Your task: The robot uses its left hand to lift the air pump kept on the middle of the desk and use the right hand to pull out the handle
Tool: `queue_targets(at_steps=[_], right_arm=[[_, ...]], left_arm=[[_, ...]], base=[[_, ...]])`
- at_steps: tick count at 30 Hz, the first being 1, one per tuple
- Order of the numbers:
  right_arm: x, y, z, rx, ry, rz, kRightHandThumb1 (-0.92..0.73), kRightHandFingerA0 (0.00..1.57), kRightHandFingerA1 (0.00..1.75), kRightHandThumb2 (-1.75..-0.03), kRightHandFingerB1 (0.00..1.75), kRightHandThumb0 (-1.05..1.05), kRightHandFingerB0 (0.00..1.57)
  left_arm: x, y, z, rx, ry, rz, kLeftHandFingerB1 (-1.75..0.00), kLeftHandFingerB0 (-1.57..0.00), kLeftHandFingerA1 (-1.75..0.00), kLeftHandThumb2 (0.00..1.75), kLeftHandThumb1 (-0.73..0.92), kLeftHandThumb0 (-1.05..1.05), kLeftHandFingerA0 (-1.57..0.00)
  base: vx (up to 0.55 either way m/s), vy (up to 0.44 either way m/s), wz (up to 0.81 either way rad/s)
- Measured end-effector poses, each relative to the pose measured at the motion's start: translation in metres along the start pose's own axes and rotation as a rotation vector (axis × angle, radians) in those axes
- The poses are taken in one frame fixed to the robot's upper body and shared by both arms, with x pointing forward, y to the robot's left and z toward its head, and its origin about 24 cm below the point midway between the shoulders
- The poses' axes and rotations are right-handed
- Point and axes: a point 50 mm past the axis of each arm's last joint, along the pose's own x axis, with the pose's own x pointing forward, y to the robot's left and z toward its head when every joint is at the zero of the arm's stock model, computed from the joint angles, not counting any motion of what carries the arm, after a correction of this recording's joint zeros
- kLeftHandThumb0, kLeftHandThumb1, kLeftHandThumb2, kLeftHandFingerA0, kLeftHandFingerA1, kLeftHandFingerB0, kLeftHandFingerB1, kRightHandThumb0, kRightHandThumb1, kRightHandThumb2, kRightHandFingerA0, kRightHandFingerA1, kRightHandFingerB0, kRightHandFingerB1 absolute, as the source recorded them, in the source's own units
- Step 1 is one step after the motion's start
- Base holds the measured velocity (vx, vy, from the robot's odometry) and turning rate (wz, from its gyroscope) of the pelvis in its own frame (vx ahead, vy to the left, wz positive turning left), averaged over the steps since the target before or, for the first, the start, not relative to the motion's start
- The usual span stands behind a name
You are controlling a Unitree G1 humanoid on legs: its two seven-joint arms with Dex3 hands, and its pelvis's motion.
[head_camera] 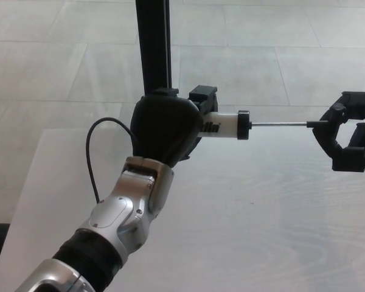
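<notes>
My left hand [164,128] is shut on the air pump [224,124], holding it level above the desk [243,231]. The pump's white barrel with a black end cap sticks out to the right of the hand. A thin metal rod [278,125] runs far out of the barrel to the black handle [316,123]. My right hand [348,139] at the right edge is shut on that handle. A thin black cable [95,152] loops from my left gripper down to my left wrist.
A black vertical post [153,45] stands just behind my left hand. Beyond the pale desk lies a tiled floor [261,48]. The desk's left edge runs down at the picture's left.
</notes>
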Motion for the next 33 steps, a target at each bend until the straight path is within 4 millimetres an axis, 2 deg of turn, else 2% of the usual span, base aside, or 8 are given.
queue_targets(at_steps=[17,21,22,23,24,25,26,33], right_arm=[[0.001,-0.014,-0.006,0.039,0.005,-0.033,-0.47,0.95,1.62,-0.99,1.44,-0.19,0.87],[0.001,-0.014,-0.006,0.05,0.001,-0.033,-0.49,0.9,1.32,-1.01,0.95,-0.1,0.92],[0.001,-0.014,-0.006,0.06,-0.001,-0.033,-0.63,0.95,1.03,-0.59,0.39,-0.41,0.42],[0.001,-0.014,-0.006,0.063,0.0,-0.027,-0.51,0.65,0.74,-0.82,0.37,-0.63,0.07],[0.001,-0.014,-0.007,0.061,0.002,-0.016,-0.47,0.21,0.58,-0.84,0.11,-0.73,0.0],[0.0,-0.015,-0.008,0.054,0.004,-0.002,-0.54,0.1,0.16,-0.91,0.02,-0.92,0.0],[0.0,-0.016,-0.008,0.044,0.004,0.012,-0.56,0.0,0.0,-0.58,0.0,-0.89,0.0],[-0.001,-0.021,-0.012,-0.047,0.015,0.122,-0.42,0.0,0.0,-0.68,0.0,-0.8,0.0]], left_arm=[[-0.012,-0.005,-0.015,-0.009,0.016,-0.029,-1.37,-0.73,-1.63,0.83,0.68,-0.18,-0.82],[-0.014,-0.005,-0.016,-0.021,0.019,-0.038,-1.41,-0.72,-1.65,0.86,0.64,-0.16,-0.83],[-0.014,-0.005,-0.016,-0.023,0.02,-0.037,-1.38,-0.73,-1.62,0.85,0.64,-0.16,-0.83],[-0.014,-0.005,-0.017,-0.022,0.022,-0.037,-1.35,-0.76,-1.62,0.85,0.65,-0.17,-0.84],[-0.014,-0.005,-0.018,-0.019,0.024,-0.038,-1.28,-0.78,-1.59,0.82,0.63,-0.2,-0.84],[-0.015,-0.005,-0.018,-0.018,0.025,-0.039,-1.31,-0.76,-1.61,0.82,0.63,-0.17,-0.83],[-0.015,-0.005,-0.019,-0.016,0.026,-0.04,-1.33,-0.78,-1.61,0.86,0.64,-0.17,-0.85],[-0.016,-0.007,-0.019,-0.017,0.029,-0.05,-1.41,-0.73,-1.75,0.94,0.66,-0.19,-0.87]], base=[[0.0,0.0,0.0],[0.0,0.0,0.0],[0.0,0.0,0.0],[0.0,0.0,0.0],[0.0,0.0,0.0],[0.0,0.0,0.0],[0.0,0.0,0.0],[0.0,0.0,0.0]])
